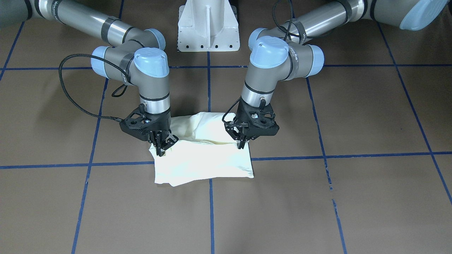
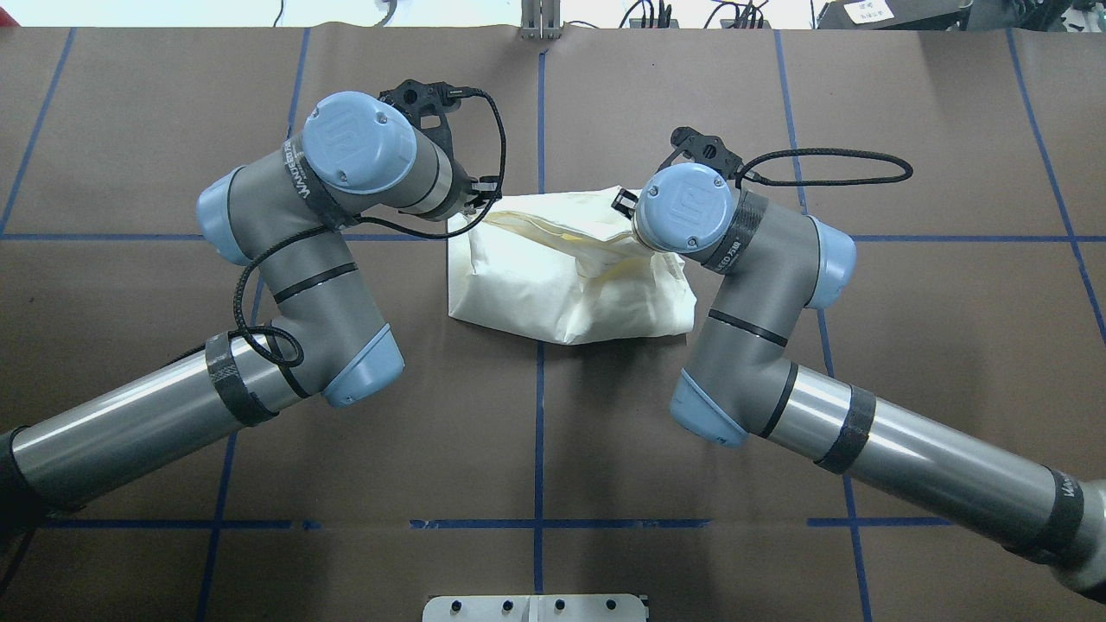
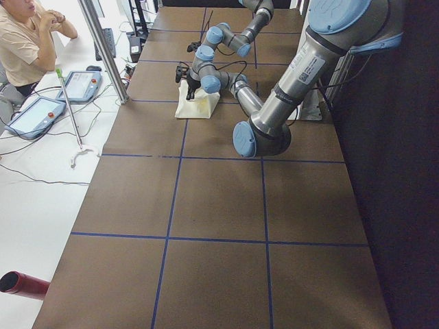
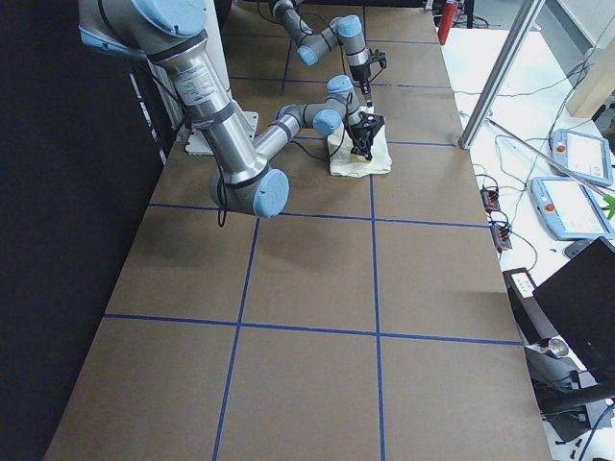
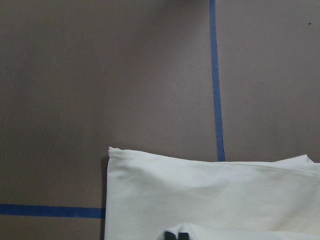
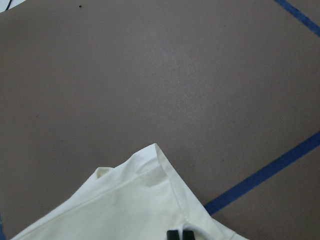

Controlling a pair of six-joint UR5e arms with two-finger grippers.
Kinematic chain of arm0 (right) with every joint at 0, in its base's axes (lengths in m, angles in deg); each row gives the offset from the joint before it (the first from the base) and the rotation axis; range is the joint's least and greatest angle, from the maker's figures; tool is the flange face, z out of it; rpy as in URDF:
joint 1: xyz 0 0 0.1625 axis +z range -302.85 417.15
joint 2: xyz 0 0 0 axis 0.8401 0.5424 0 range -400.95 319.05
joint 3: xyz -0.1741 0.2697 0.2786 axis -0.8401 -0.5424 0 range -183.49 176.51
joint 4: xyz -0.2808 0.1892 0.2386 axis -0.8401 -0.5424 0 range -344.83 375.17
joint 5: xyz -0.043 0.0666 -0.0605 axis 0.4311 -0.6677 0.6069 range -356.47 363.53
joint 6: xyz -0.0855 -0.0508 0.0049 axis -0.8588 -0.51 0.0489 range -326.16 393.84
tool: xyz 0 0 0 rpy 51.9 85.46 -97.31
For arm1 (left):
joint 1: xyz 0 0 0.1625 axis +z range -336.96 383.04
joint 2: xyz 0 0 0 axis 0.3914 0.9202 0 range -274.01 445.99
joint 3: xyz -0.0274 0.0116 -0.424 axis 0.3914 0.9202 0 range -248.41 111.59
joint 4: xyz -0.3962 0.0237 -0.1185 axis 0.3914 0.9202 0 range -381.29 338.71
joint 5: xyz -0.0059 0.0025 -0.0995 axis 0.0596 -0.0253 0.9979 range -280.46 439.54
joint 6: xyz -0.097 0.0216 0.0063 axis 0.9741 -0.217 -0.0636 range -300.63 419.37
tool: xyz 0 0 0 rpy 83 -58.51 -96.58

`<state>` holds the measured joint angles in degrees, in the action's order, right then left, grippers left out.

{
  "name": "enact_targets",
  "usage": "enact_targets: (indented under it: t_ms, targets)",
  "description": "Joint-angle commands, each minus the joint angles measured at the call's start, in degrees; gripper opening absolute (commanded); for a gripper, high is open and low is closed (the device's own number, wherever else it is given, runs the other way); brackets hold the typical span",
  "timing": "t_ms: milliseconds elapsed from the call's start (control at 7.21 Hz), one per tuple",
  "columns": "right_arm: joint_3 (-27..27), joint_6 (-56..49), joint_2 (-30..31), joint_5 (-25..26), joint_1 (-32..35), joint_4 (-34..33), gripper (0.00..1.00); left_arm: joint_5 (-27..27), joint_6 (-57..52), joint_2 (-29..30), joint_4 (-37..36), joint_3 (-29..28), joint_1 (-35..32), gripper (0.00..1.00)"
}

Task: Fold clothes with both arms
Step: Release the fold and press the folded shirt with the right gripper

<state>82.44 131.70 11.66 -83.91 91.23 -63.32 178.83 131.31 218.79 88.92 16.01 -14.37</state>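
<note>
While the grey-and-silver jointed left arm [image 1: 263, 76] and the matching right arm [image 1: 152, 79] are bending down over the middle of the brown table [image 1: 370, 116], a cream-white fabric T-shirt [image 1: 204, 165] is lying there, folded into a rough rectangle. It is covering a crossing of the blue tape lines [image 1: 353, 155], out in front of the white pedestal base [image 1: 208, 31]. The black clawed left gripper [image 1: 243, 144] is pinching the shirt's edge on the robot's left side, with its fingers clenched together on the cloth. The black clawed right gripper [image 1: 161, 150] is clamping the opposite edge in the same way. The left wrist camera is showing two dark fingertips [image 5: 170, 236] pressed side by side on cream fabric, and the right wrist camera is showing another pair of fingertips [image 6: 174, 235] doing likewise near a hemmed corner. Between the two grippers the cloth is rising in a rumpled ridge. The part toward the robot is bunching in loose folds, while the part away from the robot is lying flat. Only plain cream fabric is showing. A person in a beige top [image 3: 20, 41] is sitting at a white desk beside the table, well apart from the shirt.
</note>
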Motion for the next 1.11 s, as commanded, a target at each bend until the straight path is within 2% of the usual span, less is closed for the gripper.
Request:
enact_targets:
  t_ms: [0,139,277,416,555,693,971]
  targets:
    - [-0.94,-0.83,-0.05,-0.01,0.37,0.0,0.0,-0.15,-0.04,0.0,0.01,-0.3,-0.03,0.0]
    - [-1.2,-2.05,-0.05,-0.1,0.8,0.0,0.31,-0.15,-0.04,0.0,0.18,-0.3,-0.2,0.0]
    - [-1.55,-5.46,-0.32,0.07,1.16,0.0,0.99,-0.15,-0.65,-0.17,1.05,-0.39,-0.29,0.6]
    - [-1.38,-6.8,-0.32,-1.4,2.9,-0.08,1.0,-0.06,-7.18,-0.52,3.93,-0.48,-0.9,1.0]
    - [-0.6,-9.94,-0.49,-6.99,5.18,0.09,1.0,0.46,-9.42,-1.83,7.36,-0.48,-2.47,1.0]
    - [0.72,-10.93,-0.84,-9.13,5.64,0.0,1.0,2.82,-11.97,-2.02,7.91,-0.39,-3.53,1.0]
    - [1.87,-10.94,-1.72,-8.46,2.59,-0.08,1.0,5.04,-14.37,-3.42,9.83,-0.13,-4.24,1.0]
